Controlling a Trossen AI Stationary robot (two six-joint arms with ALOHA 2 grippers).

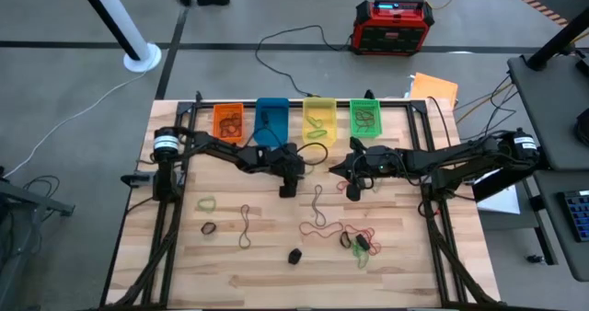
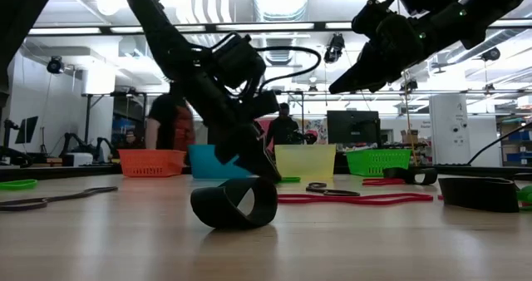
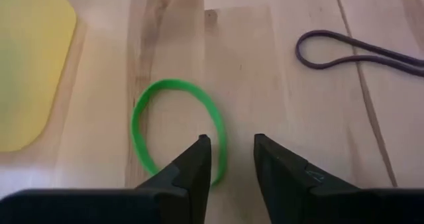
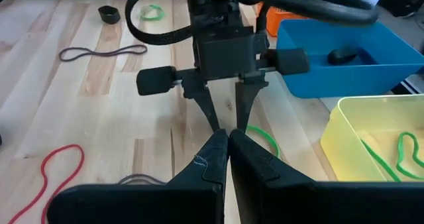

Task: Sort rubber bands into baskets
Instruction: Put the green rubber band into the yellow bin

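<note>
The left pincer (image 3: 228,159) hangs low over the bench (image 1: 258,265), its fingers parted and straddling one edge of a green rubber band (image 3: 177,128) lying flat on the wood just beside the yellow basket (image 4: 377,144) (not gripped, as far as I can see). The right pincer (image 4: 227,148) hovers close by, fingers pressed together and empty. More bands (image 1: 354,237) lie scattered nearer the front edge.

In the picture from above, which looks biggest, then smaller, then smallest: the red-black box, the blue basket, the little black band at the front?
1. red-black box
2. blue basket
3. black band
</note>
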